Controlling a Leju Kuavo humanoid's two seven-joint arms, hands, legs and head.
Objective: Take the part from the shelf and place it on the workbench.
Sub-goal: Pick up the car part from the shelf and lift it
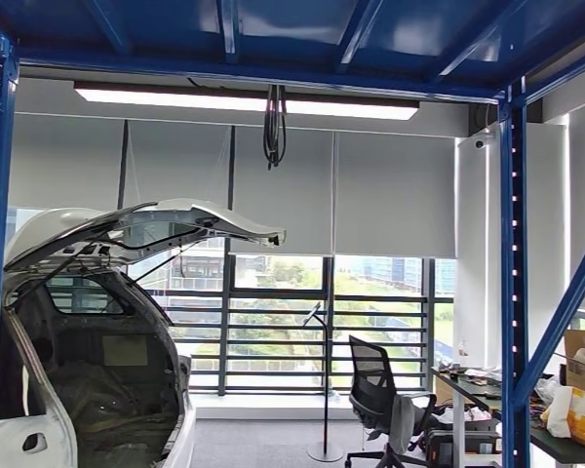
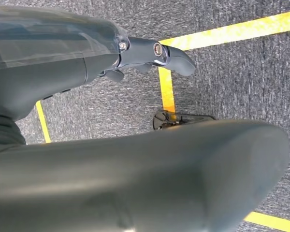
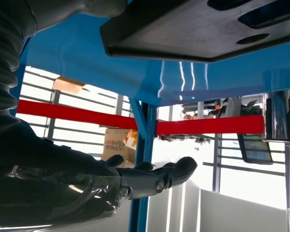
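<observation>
A white car body [image 1: 91,341] with its hatch raised stands left, a black office chair [image 1: 381,400] in the middle, a cluttered counter [image 1: 495,395] right within the blue shelf [image 1: 512,273] frame. Left hand [image 2: 151,53] hangs over grey floor [image 2: 238,72], fingers extended, empty. Right hand [image 3: 154,176] reaches flat and empty above the level of a dark part [image 3: 195,29] lying on the shelf. Box writing is unreadable.

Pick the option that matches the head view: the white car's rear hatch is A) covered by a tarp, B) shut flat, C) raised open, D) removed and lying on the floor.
C: the white car's rear hatch is swung up above the bare cargo bay, with the windows and railing visible beneath its edge.
</observation>
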